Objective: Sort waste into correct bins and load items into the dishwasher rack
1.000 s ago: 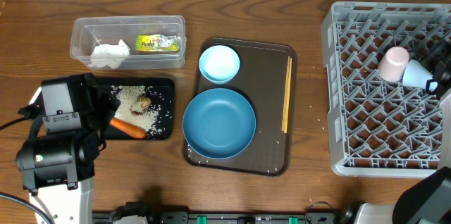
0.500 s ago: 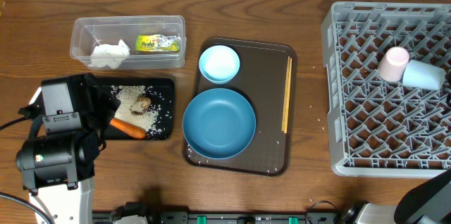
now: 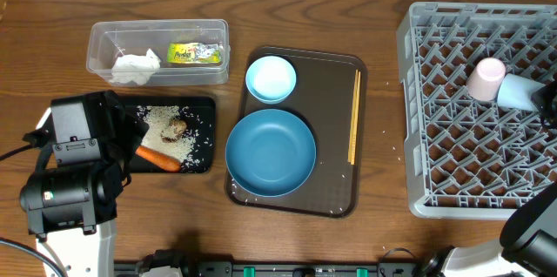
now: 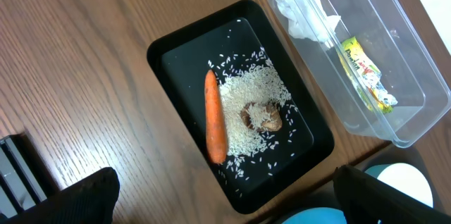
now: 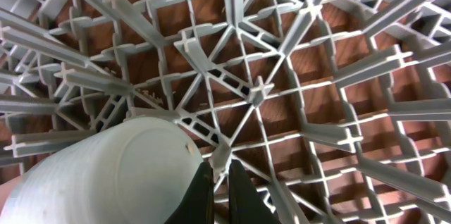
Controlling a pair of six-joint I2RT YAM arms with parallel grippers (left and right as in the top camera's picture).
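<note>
Okay, right pincer (image 5: pixel 220 185) closed on nothing, just beside pale-blue cup (image 5: pixel 99 175) lying in dishwasher rack (image 3: pixel 409 138), right of frame. Probably chopsticks (image 3: pixel 354 116) next: long axis top-to-bottom, right side of serving tray (image 3: pixel 331 138), nearer right arm. Left pincer (image 4: pixel 225 192) spread wide above black tray (image 4: pixel 180 76).

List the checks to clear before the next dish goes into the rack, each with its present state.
1. Tissue and wrapper in the clear tub: ok.
2. Carrot, food lump and rice in the black tray: ok.
3. Pink cup and pale-blue cup in the rack: ok.
4. Plate, bowl and chopsticks loaded: not ok, all on the serving tray.
5. Left gripper open and empty: ok.
6. Right gripper clear of the pale-blue cup: cannot tell; it is shut, close beside it.
</note>
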